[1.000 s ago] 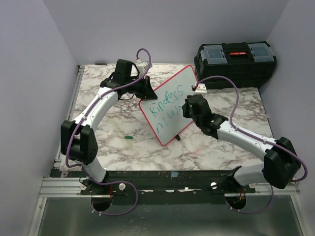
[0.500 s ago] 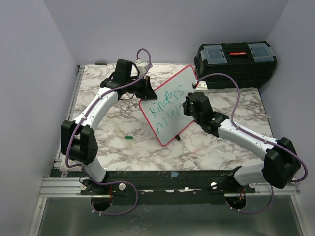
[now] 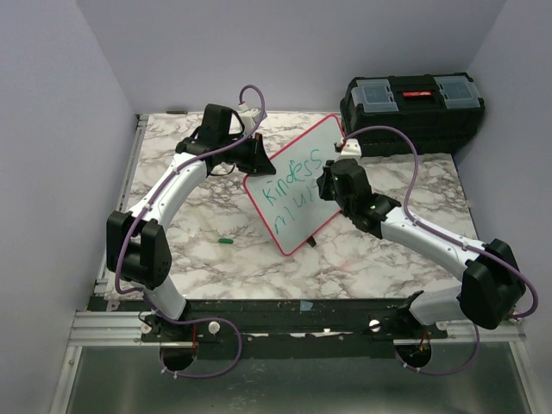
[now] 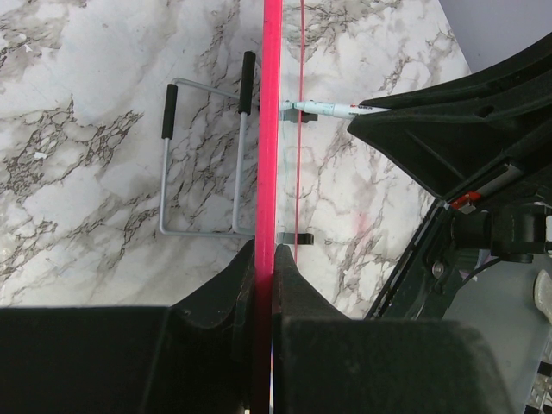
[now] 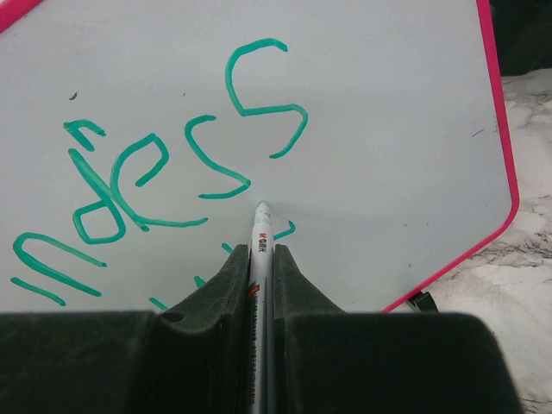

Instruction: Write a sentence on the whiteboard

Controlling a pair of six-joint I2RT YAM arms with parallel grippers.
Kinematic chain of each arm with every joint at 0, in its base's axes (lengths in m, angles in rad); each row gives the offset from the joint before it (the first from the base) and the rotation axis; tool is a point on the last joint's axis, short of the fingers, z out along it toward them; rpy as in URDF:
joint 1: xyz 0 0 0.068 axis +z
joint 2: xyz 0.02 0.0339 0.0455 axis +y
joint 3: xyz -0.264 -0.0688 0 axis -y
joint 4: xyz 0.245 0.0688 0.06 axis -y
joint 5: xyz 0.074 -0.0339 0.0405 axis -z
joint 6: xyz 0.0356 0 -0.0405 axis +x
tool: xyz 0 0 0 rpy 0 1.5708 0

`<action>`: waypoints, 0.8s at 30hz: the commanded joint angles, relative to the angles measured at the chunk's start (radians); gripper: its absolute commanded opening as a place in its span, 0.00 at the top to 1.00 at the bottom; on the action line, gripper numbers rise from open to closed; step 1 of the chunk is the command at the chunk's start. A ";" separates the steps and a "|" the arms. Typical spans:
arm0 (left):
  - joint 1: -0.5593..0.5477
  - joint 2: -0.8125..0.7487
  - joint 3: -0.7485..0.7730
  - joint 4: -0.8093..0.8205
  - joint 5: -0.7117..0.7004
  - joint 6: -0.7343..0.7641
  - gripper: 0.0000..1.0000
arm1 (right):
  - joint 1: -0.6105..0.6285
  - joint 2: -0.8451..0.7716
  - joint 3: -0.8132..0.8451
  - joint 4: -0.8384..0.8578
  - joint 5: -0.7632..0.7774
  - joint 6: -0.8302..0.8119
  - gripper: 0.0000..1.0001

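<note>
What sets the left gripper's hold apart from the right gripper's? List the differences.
The left gripper is clamped on the whiteboard at its red-pink rim, edge-on; the right gripper is clamped on a marker. The left gripper sits at the board's far left edge; the right gripper faces the written side, marker tip at the board under the green sentence's first line. Both are shut on something, with black fingers.

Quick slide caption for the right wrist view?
Right tool, shut on a marker, tip against the whiteboard below the first line of the sentence.
</note>
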State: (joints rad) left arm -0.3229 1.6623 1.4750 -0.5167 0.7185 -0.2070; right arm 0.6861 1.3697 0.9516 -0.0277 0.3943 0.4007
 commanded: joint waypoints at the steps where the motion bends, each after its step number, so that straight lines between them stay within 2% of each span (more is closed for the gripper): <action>1: -0.001 -0.018 -0.013 -0.036 -0.111 0.094 1.00 | -0.004 0.026 0.021 0.008 -0.030 0.016 0.99; 24: -0.001 -0.026 -0.013 -0.032 -0.105 0.090 1.00 | -0.004 -0.039 -0.106 -0.005 -0.087 0.068 0.99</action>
State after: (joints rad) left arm -0.3229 1.6623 1.4750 -0.5186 0.7181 -0.2073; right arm 0.6849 1.3430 0.8787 -0.0185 0.3504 0.4458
